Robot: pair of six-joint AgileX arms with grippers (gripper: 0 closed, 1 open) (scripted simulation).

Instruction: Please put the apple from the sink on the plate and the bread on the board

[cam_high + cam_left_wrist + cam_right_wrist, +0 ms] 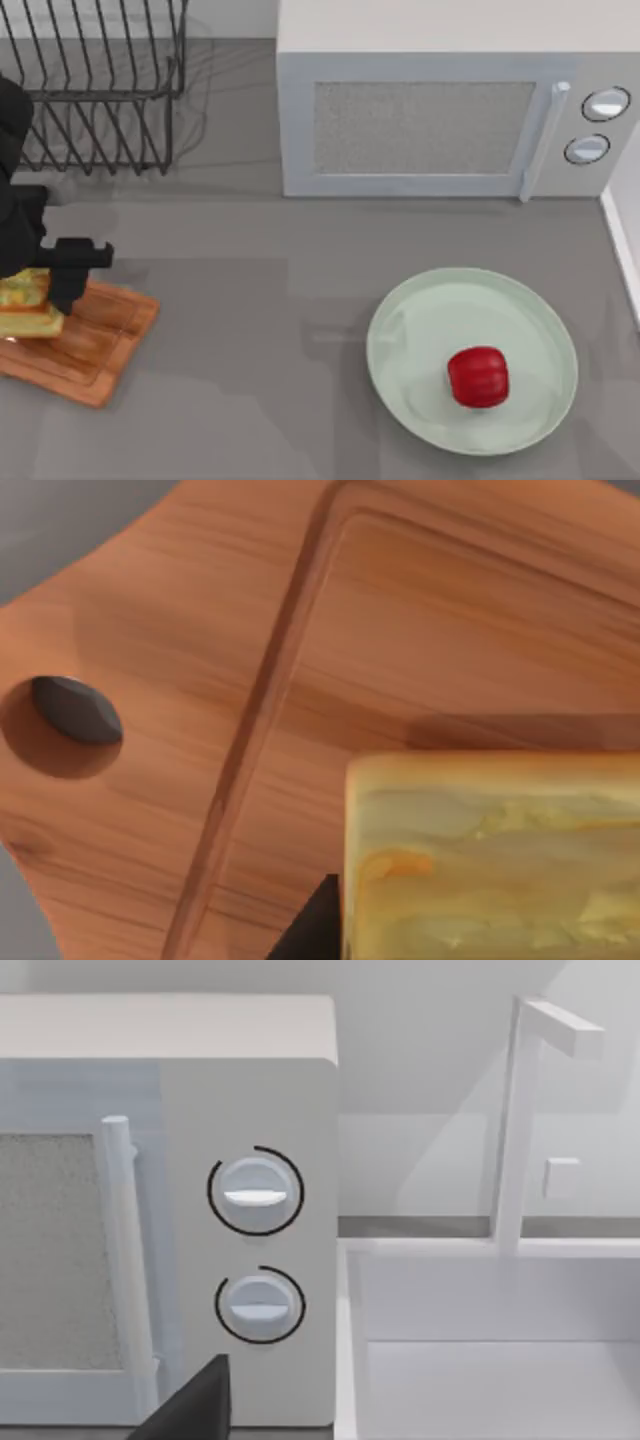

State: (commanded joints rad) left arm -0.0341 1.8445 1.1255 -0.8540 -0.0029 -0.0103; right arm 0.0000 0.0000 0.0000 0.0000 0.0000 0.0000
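Blocky golden bread [28,305] on grained wooden board [95,345], left gripper [40,285] fingers clamped on it; glossy apple [478,376] on mint plate [400,330].

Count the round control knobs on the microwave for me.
2: upper knob and lower knob, stacked on the microwave front, right of its door handle.

Close under the left wrist camera, the bread [495,855], golden and marbled on its upper face, sits against the grained orange-brown board [200,680], whose groove [262,715] runs beside it and whose round hole [62,725] shows grey bench [60,520] beneath, with a dark pincer fingertip [312,930] touching the bread's edge.
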